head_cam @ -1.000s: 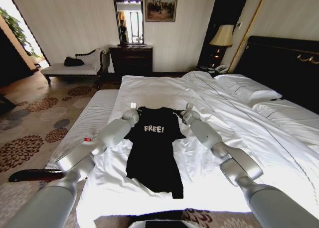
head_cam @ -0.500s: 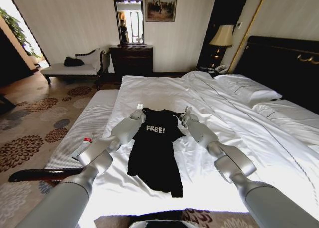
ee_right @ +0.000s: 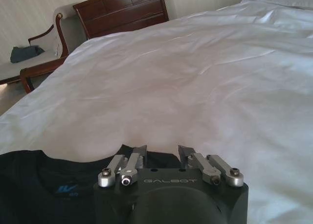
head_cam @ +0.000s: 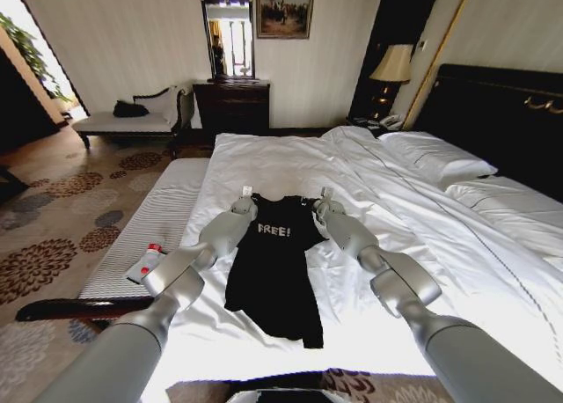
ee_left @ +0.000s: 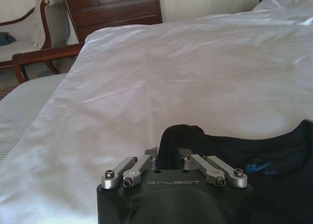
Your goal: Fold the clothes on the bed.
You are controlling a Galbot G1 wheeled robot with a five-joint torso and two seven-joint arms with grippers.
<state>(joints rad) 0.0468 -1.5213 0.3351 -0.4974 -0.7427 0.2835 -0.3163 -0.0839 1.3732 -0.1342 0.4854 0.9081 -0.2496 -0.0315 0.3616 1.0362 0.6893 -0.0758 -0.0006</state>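
The clothes are one black T-shirt point(head_cam: 271, 271) with white "FREE!" lettering, lying flat near the foot of the bed point(head_cam: 290, 161), collar away from me. My left gripper point(head_cam: 247, 194) is at its left shoulder and my right gripper point(head_cam: 322, 197) at its right shoulder. The left gripper point(ee_left: 167, 154) is opening on a raised hump of black fabric point(ee_left: 182, 134). The right gripper point(ee_right: 160, 153) is opening on the shirt's edge point(ee_right: 58, 185) beside the collar label. Both arms reach forward over the white sheet, one along each side of the shirt.
A grey-striped bench point(head_cam: 158, 214) runs along the bed's left side, with a small red-capped item point(head_cam: 146, 262) on it. Pillows point(head_cam: 431, 157) and a dark headboard point(head_cam: 506, 113) are on the right. A chaise point(head_cam: 132, 120), dresser point(head_cam: 230, 106) and lamp point(head_cam: 393, 64) stand by the far wall.
Both grippers have moved a little closer together and lower down. The shirt's shoulder end has narrowed and come down with them.
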